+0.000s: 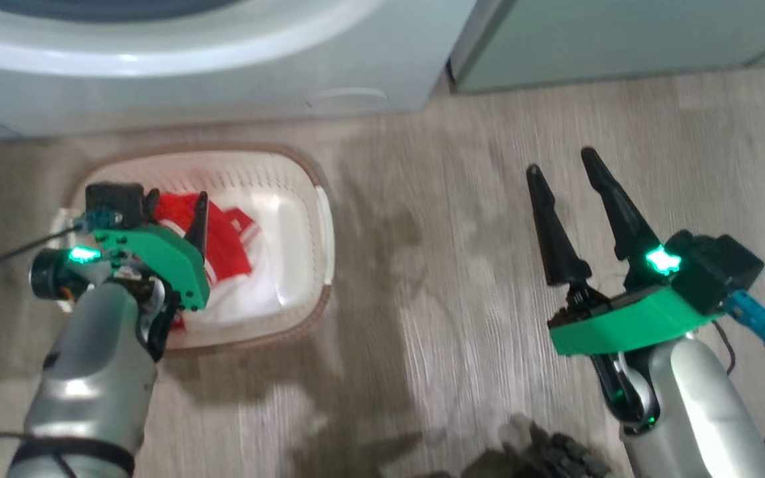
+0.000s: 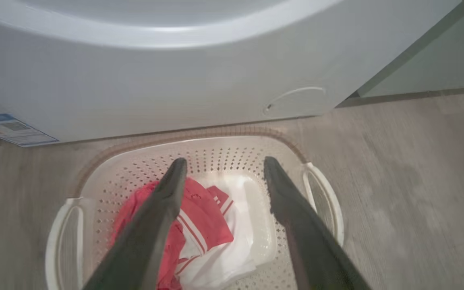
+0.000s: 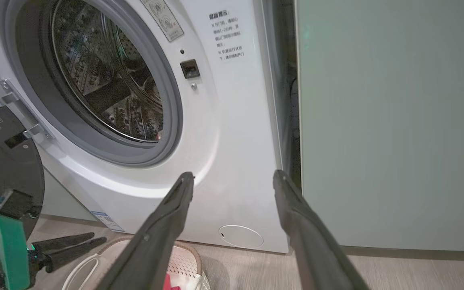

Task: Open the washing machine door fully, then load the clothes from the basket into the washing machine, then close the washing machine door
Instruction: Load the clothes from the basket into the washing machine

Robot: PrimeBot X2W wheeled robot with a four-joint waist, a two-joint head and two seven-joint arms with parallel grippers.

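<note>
Grey wood-look floor [image 1: 455,265] underfoot, white machine [image 1: 223,86] across the top of the head view.

Left wrist view: left gripper [image 2: 224,161] poised over the cream basket [image 2: 232,139], its two dark fingers [image 2: 155,217] spread wide, grasping nothing, apparently clear of the fabric. Red and white clothes [image 2: 204,217] heaped in the left half of the basket, bare plastic to the right of them.

Head view, left to right: that gripper and the basket at centre left, just below the machine's front; open floor in the middle; right gripper [image 1: 561,162] at right, well apart from the basket, jaws parted and empty, tips pointing up the frame.

Right wrist view, left to right: black-rimmed door [image 3: 10,169] swung out at the left edge, hinge [image 3: 22,117] showing; steel drum [image 3: 107,80] exposed at upper left inside its grey gasket [image 3: 171,121]; pale green cabinet [image 3: 377,121] over the right half. Tiny red patch at the drum's lower lip, too small to name.

Progress, as a judgement: opening looks done, or near enough to fully open. Loading apparently in hand, with clothes left to lift out of the basket. Closing not yet done. Likely next: lower the left gripper onto the red heap and pinch.
</note>
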